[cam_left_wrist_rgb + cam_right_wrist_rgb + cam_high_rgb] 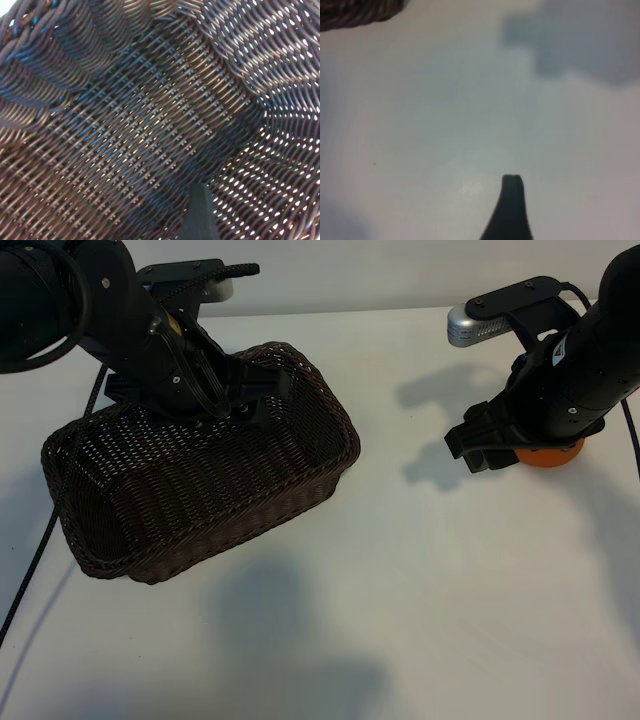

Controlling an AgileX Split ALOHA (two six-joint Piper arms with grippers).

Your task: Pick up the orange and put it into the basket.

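Observation:
The orange [545,457] lies on the white table at the right, mostly hidden under my right arm, with only its lower edge showing. My right gripper [478,448] hangs low just left of the fruit and is open. One dark finger [512,200] shows over bare table in the right wrist view, with nothing beside it. The dark brown wicker basket [320,475] stands at the left. My left gripper [255,395] hovers above its far end and is open. A single finger [200,215] shows against the woven floor [125,125].
A black cable [30,575] runs along the table's left side past the basket. A corner of the basket [355,12] shows in the right wrist view. White tabletop [400,590] stretches between basket and orange and toward the front.

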